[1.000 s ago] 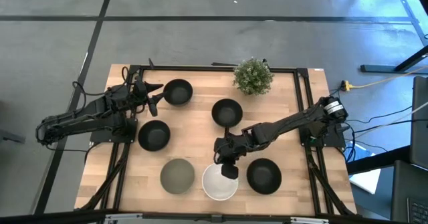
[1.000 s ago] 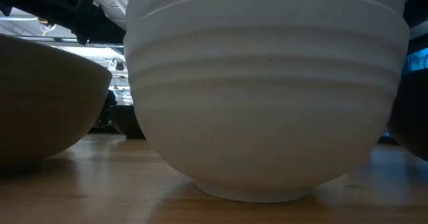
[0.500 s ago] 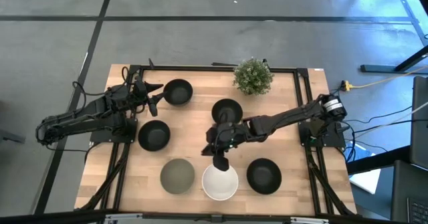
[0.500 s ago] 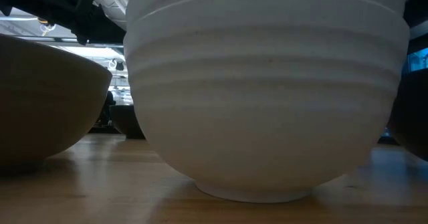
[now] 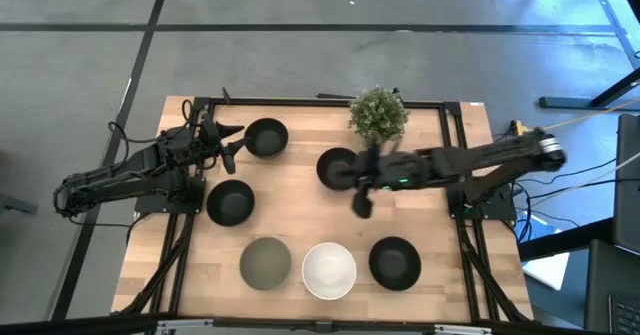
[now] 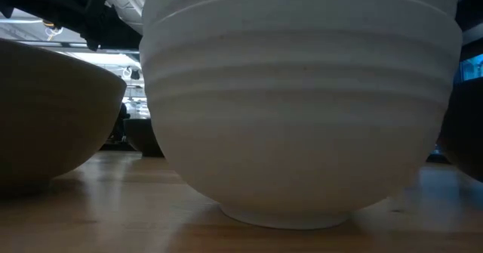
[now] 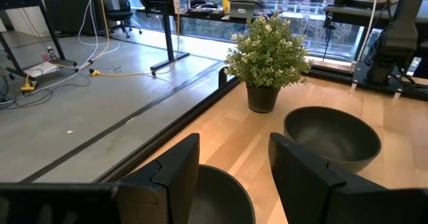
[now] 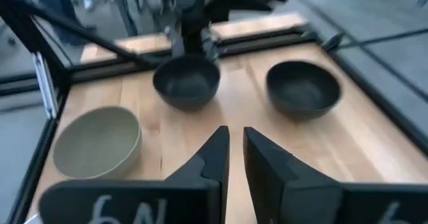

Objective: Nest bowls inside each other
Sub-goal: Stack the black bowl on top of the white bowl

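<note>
With the white bowl [image 5: 329, 271] sitting between the grey-olive bowl [image 5: 265, 263] and a black bowl [image 5: 394, 262], the right gripper [image 5: 361, 203] is hanging empty beyond it, fingers nearly pressed together, while the left gripper [image 5: 230, 147] is waiting spread by the far black bowl [image 5: 266, 137].

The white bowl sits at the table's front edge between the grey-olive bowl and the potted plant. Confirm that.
Not quite. The white bowl does sit at the front edge beside the grey-olive bowl, but its other neighbour is a black bowl, not the potted plant, which stands at the far edge. The high view shows it.
</note>
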